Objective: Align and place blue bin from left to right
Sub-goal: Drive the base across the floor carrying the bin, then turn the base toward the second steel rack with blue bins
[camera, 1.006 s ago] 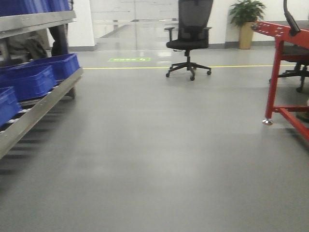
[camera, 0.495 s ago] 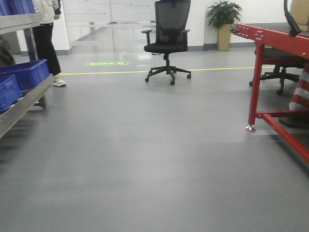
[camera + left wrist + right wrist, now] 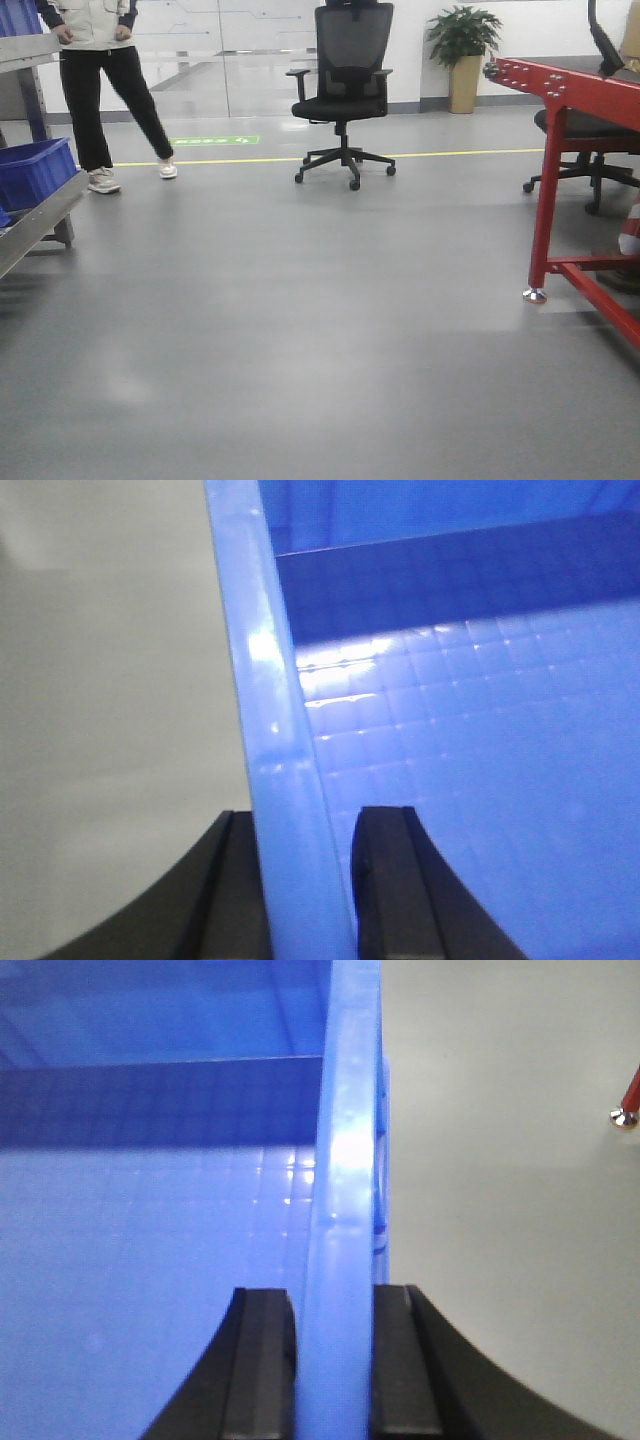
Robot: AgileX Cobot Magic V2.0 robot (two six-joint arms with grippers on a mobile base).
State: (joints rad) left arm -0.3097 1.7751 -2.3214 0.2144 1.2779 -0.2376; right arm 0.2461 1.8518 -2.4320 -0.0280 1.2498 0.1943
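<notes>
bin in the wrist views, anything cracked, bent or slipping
Nothing stands out: the left pincer and right pincer each clamp a wall of the bin, and no crack or bend shows.

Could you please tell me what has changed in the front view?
The view shifted: the rack with its stored bins slid to the left edge, the red frame came further in, and the person at left came more fully into view. The office chair and plant stay at the back. No earlier wrist pictures; now the left gripper and right gripper each clamp a wall of the carried bin.
</notes>
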